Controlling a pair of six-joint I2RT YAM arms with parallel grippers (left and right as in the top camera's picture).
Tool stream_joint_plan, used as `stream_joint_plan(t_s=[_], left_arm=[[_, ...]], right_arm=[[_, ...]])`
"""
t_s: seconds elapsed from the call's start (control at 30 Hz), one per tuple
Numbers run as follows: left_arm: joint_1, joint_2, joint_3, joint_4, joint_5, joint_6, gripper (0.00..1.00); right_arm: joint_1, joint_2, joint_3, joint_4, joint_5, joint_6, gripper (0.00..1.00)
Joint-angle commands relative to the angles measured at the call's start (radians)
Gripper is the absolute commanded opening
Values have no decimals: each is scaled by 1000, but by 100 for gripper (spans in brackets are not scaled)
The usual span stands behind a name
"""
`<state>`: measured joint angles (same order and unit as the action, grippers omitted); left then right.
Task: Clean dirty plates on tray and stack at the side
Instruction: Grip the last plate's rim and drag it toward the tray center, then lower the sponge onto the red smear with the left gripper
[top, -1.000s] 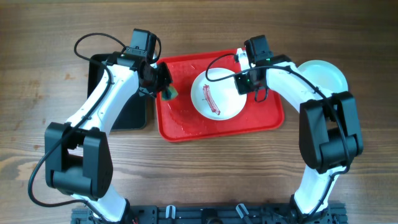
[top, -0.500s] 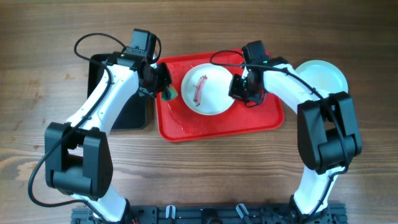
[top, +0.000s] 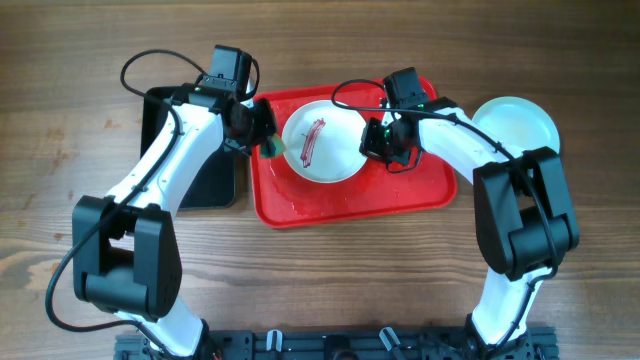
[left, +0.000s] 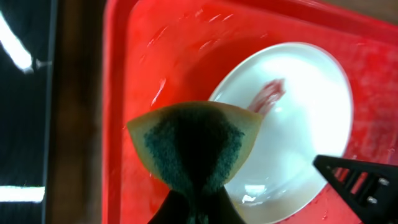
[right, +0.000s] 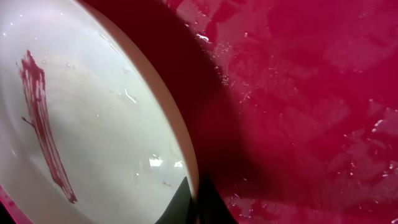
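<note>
**Two robot arms at a red tray: one holds a plate, the other a sponge**

A wooden table (top: 60, 120) fills the overhead view, with two white and black robot arms reaching in from the near edge. In the middle lies a large red tray (top: 350, 205), its floor wet and glistening. Just left of it sits a smaller black tray (top: 212, 185), partly hidden under the left arm.

A white plate (top: 335, 155) is on the red tray, toward its upper left part. The right gripper (top: 377, 140) is pinched on the plate's right rim – in the right wrist view the fingertips (right: 186, 200) meet at the rim, and a dark shadow lies under that edge of the plate. A pale green plate (top: 520, 122) rests on the table off the tray's right end, behind the right arm. Whether it is one plate or a stack cannot be told.

The left gripper (top: 266, 143) is clamped on a sponge (left: 194, 146), yellow with a green scouring face, folded between the fingers. It hangs over the tray just beside the white plate's left rim.

Smallest – a dark red streak (right: 43, 124) across the plate's inside.
</note>
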<state>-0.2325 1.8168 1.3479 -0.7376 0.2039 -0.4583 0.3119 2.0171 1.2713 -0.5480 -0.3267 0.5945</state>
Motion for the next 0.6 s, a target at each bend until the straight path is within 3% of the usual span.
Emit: stream_joint_plan(t_s=[0.0,0.27,0.57], left_arm=[[-1,16,14,62,87,160,4],[-55,32,14,137,123,392,4],[-115,117,14,167,13,427,4]], right_arm=[[3,29,-18,2,-14,-45,4],[3,29,-18,5,-15,-44,4],[3,29,-18,5,-15,-43,4]])
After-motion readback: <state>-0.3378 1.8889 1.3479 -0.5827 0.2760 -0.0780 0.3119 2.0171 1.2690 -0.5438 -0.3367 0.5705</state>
